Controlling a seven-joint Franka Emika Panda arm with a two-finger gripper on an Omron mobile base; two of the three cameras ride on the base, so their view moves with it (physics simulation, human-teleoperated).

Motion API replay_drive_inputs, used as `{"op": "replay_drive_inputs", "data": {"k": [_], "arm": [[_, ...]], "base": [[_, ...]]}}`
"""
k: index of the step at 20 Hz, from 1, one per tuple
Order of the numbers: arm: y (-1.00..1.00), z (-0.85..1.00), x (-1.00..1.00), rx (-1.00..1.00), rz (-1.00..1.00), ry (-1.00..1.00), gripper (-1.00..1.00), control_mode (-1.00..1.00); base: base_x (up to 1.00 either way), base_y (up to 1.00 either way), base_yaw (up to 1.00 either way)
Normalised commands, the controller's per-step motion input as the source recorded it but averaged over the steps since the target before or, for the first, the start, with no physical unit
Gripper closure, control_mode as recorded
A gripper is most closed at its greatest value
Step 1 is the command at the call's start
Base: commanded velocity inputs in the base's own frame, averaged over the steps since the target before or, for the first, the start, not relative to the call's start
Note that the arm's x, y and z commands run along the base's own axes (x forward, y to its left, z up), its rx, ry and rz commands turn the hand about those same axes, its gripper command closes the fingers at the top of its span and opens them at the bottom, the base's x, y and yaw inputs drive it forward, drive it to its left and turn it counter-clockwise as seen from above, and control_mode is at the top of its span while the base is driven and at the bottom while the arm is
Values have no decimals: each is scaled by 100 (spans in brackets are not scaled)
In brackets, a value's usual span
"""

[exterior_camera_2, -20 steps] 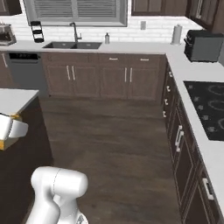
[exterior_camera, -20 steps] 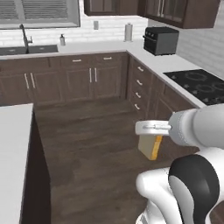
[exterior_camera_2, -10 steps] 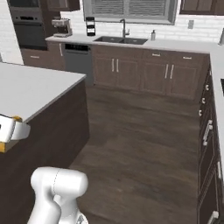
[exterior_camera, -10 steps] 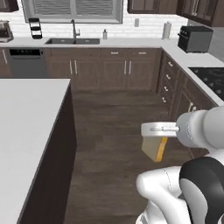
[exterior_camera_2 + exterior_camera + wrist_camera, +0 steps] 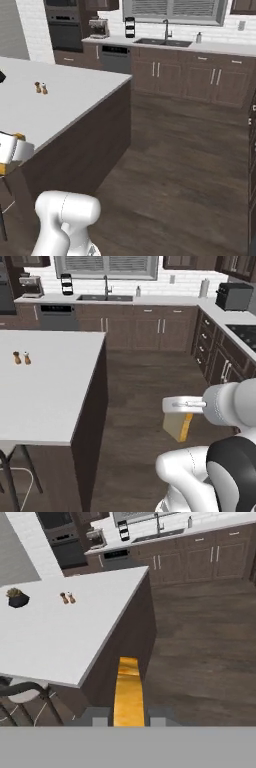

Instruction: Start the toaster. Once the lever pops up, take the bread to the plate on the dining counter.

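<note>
A: Where's the bread right now?

B: The small tan slice of bread with a golden crust edge (image 5: 178, 426) hangs under the white hand in the left base view, over the dark wood floor (image 5: 145, 406), just off the corner of the large white dining desk on its dark wood base (image 5: 45, 386). In the hand view the slice (image 5: 128, 692) stands edge-on between the two dark tips of the pincer (image 5: 128, 716).

A: So the pincer has it?

B: Yes, narrowed onto the slice, pinching its two flat faces.

A: How would you expect it to handle?

B: Light, I'd judge, and fairly stiff if toasted, but crumbly; a hard squeeze could crack it, a loose one could let it slide out. Holding the flat faces near one end, as here, seems sound.

A: And the toaster?

B: Not in view; the small dark grey box well away on the white wall desk is a toaster oven. I can't make out the plate; two small brown shakers (image 5: 67, 598) and a little dark potted plant (image 5: 17, 598) stand on the dining desk
</note>
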Motion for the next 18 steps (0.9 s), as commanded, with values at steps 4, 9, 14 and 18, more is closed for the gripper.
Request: {"op": "replay_drive_inputs", "data": {"k": [4, 9, 14, 18], "arm": [[0, 0, 0, 0, 0, 0, 100, 100], [0, 0, 0, 0, 0, 0, 100, 100], [0, 0, 0, 0, 0, 0, 100, 100], [0, 0, 0, 0, 0, 0, 100, 100]], "base": [[-96, 100, 6], [-71, 100, 0], [-25, 100, 0], [-3, 100, 0]]}}
